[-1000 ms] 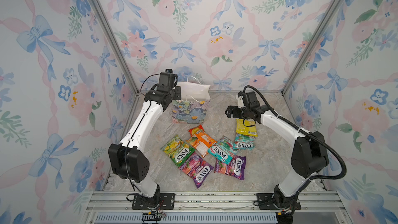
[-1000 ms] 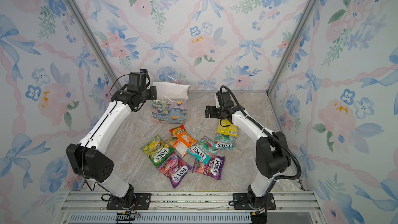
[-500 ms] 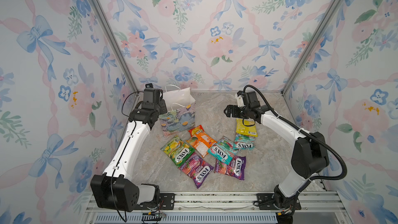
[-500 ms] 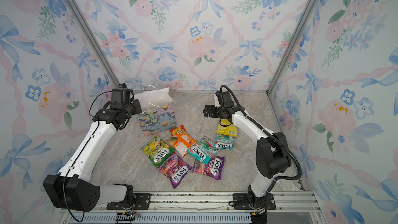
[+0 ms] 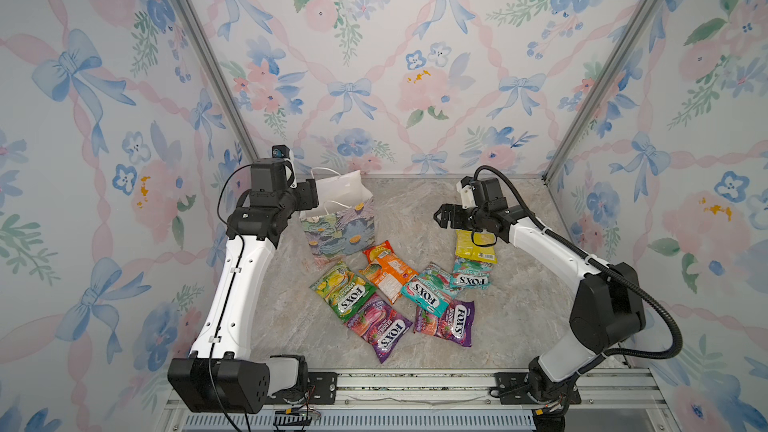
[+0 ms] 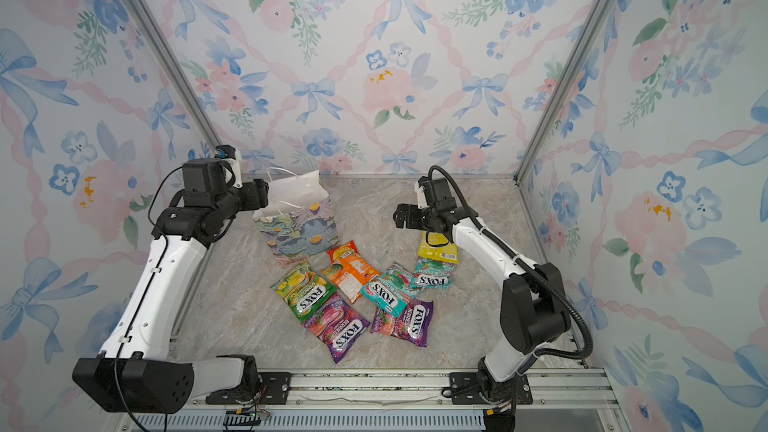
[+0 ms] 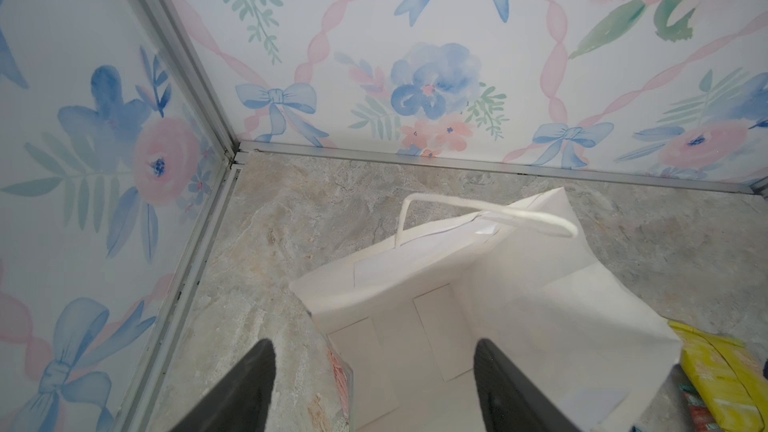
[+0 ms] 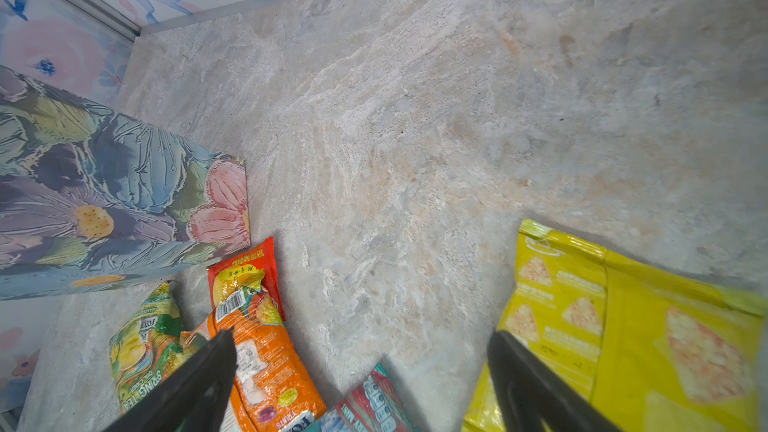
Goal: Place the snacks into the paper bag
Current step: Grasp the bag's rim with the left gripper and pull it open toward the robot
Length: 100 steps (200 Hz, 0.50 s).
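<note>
Left jaws apart, gripping nothing, bag (image 7: pixel 540 305) wall below them. Right jaws wide, empty; orange packet (image 8: pixel 270 376) beside one, yellow packet (image 8: pixel 644 326) beside the other.

You'll find the paper bag (image 5: pixel 338 230) upright, left of centre in both top views. Its mouth is open and white inside, its floral front faces the lower frame, and its white cord handles are raised. Below it the snacks (image 5: pixel 417 284) lie flat on the surface (image 5: pixel 415 209), all outside the bag. A small red packet (image 5: pixel 376 249) lies at the bag's foot, touching an orange packet (image 5: pixel 388 274). A green packet (image 5: pixel 343 290) sits lower left. Two purple packets (image 5: pixel 380 328) (image 5: pixel 449 322) lie lowest. Two teal packets (image 5: pixel 428 290) (image 5: pixel 471 274) lie to the right, with a yellow bag (image 5: pixel 473 247) above them.
</note>
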{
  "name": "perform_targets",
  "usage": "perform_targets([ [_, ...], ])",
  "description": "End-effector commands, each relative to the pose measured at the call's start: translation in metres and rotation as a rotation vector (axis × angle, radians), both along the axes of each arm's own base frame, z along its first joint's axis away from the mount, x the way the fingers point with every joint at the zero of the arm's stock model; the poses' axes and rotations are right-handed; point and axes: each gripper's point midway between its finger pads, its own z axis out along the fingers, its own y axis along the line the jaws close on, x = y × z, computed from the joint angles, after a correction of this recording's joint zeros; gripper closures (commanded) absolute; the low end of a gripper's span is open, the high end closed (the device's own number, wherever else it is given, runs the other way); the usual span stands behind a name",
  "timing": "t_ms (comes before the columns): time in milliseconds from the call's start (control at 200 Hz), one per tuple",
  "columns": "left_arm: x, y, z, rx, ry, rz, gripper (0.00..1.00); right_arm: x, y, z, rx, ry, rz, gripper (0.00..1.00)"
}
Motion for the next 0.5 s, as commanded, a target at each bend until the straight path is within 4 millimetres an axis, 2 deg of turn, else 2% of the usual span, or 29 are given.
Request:
perform_targets([
  [0, 0.019, -0.015, -0.013, 0.042, 0.038, -0.135, 0.23, -0.013, -0.009, 0.007, 0.016, 0.015, -0.015, 0.03],
  [85, 0.031, -0.022, -0.016, 0.057, 0.051, -0.19, 0.24, -0.019, -0.014, 0.007, 0.011, 0.02, -0.021, 0.03],
  [180, 0.044, -0.026, -0.029, 0.083, 0.101, -0.235, 0.24, -0.025, -0.019, 0.011, 0.012, 0.016, -0.031, 0.03],
  [280, 0.057, -0.02, -0.041, 0.102, 0.147, -0.208, 0.25, -0.029, -0.023, 0.014, 0.015, 0.007, -0.044, 0.03],
  [495, 0.076, -0.022, -0.054, 0.107, 0.172, -0.223, 0.29, -0.03, -0.023, 0.016, 0.035, 0.015, -0.051, 0.03],
])
